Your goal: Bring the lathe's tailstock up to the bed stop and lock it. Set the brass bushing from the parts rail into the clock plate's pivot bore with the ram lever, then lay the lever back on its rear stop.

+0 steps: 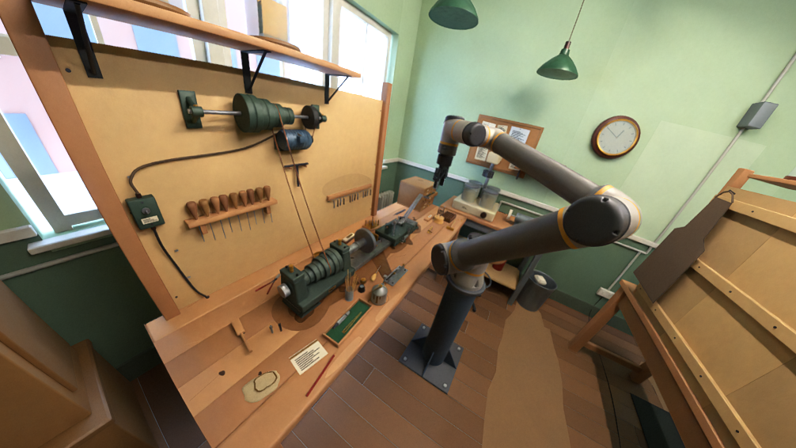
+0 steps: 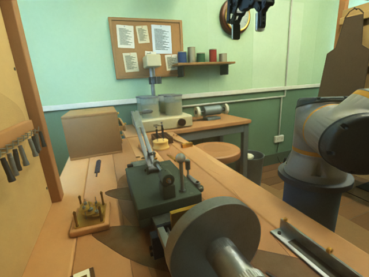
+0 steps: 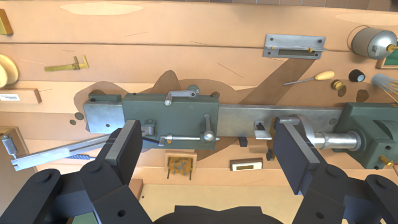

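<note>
My gripper hangs high above the far end of the bench, well over the lathe. The green tailstock sits on the steel bed, away from the headstock. Its long ram lever leans back toward the rear, and a ball-topped lock handle stands on the tailstock. The grey parts rail lies near the bench front with small brass pieces on it. The gripper is open and holds nothing.
The pegboard rises behind the bench. A cardboard box, a clock movement on a wooden base, a screwdriver and a small metal can lie around the lathe. The robot base stands beside the bench.
</note>
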